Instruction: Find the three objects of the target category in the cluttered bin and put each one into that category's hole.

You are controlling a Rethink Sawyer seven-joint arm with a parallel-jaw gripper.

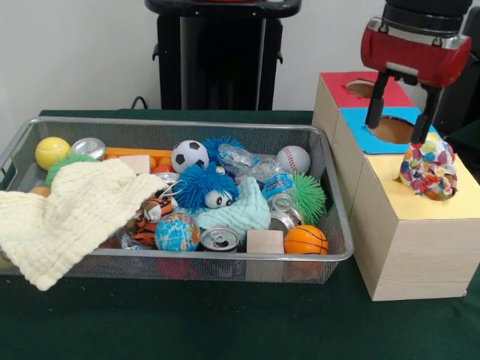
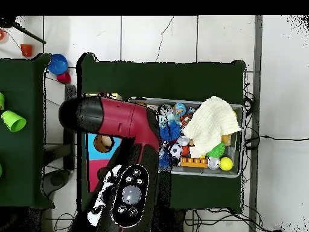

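The wire mesh bin (image 1: 150,121) stands left of the wooden boxes and holds mixed clutter; it also shows in the overhead view (image 2: 240,110). One confetti cloth (image 1: 429,169) sits bunched in the hole of the yellow surround (image 1: 386,180) on the largest box, with most of it standing above the hole. My gripper (image 1: 397,126) hangs just above it, open, its right fingertip (image 1: 420,135) at the cloth's top. No other confetti cloth shows in the bin. In the overhead view my arm (image 2: 114,118) hides the gripper and the yellow hole.
A big pale-yellow waffle cloth (image 1: 71,217) drapes over the bin's left front rim. A mint-green cloth (image 1: 244,210), balls, cans, wooden blocks and a crushed bottle fill the bin. The blue-surround hole (image 1: 391,129) and the red-surround hole (image 1: 361,88) lie behind the yellow one.
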